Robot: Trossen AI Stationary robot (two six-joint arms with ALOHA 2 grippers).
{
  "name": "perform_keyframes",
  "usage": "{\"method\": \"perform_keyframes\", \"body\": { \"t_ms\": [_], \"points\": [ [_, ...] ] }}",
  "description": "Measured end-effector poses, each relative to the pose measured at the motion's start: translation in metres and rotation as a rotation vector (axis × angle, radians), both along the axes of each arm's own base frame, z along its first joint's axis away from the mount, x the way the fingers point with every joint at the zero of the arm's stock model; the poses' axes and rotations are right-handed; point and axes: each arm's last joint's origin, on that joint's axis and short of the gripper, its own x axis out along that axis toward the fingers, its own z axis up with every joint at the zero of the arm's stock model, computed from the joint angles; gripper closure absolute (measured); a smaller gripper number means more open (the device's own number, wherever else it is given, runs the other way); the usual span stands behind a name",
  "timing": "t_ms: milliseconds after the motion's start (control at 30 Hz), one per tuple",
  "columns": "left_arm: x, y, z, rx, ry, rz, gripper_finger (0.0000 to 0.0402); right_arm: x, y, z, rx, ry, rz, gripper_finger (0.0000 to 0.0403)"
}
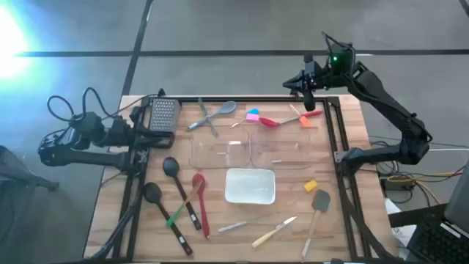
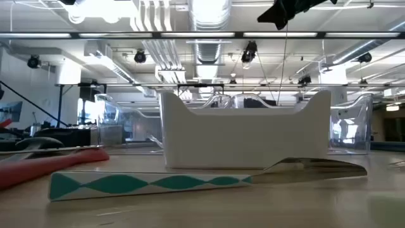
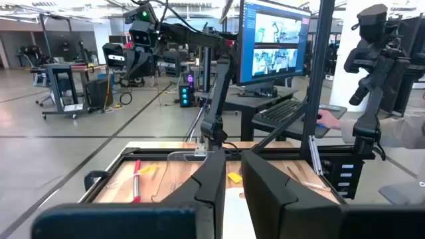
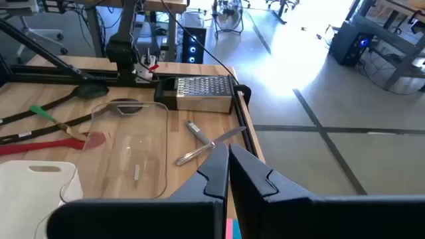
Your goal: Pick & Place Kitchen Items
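The left gripper (image 1: 143, 134) waits at the table's left edge, its fingers (image 3: 216, 182) nearly together with only a narrow slit between them and nothing in it. Just past its tip sits a box grater (image 1: 165, 115); the two black ladles (image 1: 171, 168) lie a little below and to its right, handles running diagonally toward the near edge, beside the red spoon (image 1: 198, 181).

Across the middle stand the two clear bins (image 1: 220, 152) and the white tray (image 1: 250, 185), both well apart from either gripper.

The right gripper (image 1: 308, 94) hangs high over the far right corner, fingers (image 4: 216, 174) closed to a hairline gap and holding nothing. The nearest utensils are the red spatula (image 1: 270, 122) and an orange-headed one (image 1: 306, 122), just below it and slightly left, long axes roughly across the table. This arm is plainly nearer; it probably needs to descend and open. The crossed grey spoon and metal knife (image 4: 202, 143) lie further left, though their exact distance is hard to judge.
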Motion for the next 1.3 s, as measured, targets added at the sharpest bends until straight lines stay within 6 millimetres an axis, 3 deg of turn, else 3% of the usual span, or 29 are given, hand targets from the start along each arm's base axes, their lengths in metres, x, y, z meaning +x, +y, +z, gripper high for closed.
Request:
{"method": "perform_keyframes", "body": {
  "t_ms": [1100,1300],
  "points": [
    [0.000,0.000,0.000,0.000,-0.001,0.000,0.0344,0.002,0.000,0.003,-0.015,-0.024,0.008,0.0394],
    [0.000,0.000,0.000,0.000,0.000,0.000,0.0344,0.020,0.009,0.015,0.185,-0.173,0.060,0.0394]
  ]
}}
